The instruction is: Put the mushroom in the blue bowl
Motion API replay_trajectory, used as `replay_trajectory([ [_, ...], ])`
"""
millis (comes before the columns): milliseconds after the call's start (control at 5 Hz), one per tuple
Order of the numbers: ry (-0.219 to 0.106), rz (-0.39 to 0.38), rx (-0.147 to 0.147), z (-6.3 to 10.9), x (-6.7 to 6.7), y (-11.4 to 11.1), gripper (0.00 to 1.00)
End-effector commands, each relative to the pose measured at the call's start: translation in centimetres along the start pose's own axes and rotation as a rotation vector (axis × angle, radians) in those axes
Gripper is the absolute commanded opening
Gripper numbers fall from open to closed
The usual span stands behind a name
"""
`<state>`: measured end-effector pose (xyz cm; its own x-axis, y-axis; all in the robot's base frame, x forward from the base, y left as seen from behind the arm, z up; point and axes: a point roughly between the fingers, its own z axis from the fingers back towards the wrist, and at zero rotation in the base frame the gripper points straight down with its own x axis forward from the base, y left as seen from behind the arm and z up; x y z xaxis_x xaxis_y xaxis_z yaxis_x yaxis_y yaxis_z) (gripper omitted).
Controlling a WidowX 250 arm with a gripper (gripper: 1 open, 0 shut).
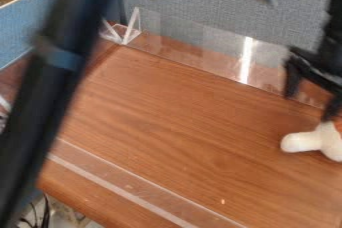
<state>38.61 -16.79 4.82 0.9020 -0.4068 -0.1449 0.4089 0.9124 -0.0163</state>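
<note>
The mushroom (307,141) lies on its side on the wooden table (160,122) at the right edge of the picture. Its cream stem points left and its cap is mostly cut off by the frame. My gripper (315,87) hangs just above and behind it, pointing down, open, with nothing between its dark fingers (291,76). The blue bowl is out of view.
A dark, blurred part of the arm (60,82) runs diagonally across the left half of the picture and hides the table there. Low clear plastic walls (201,50) rim the table. A blue partition (27,44) stands at the back left.
</note>
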Motion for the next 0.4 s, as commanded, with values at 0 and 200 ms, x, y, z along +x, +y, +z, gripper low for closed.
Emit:
replay_trajectory([
  [0,-0.079,0.012,0.004,2.39,1.76,0.48,1.00],
  [200,-0.074,0.018,0.003,2.26,1.17,0.17,1.00],
])
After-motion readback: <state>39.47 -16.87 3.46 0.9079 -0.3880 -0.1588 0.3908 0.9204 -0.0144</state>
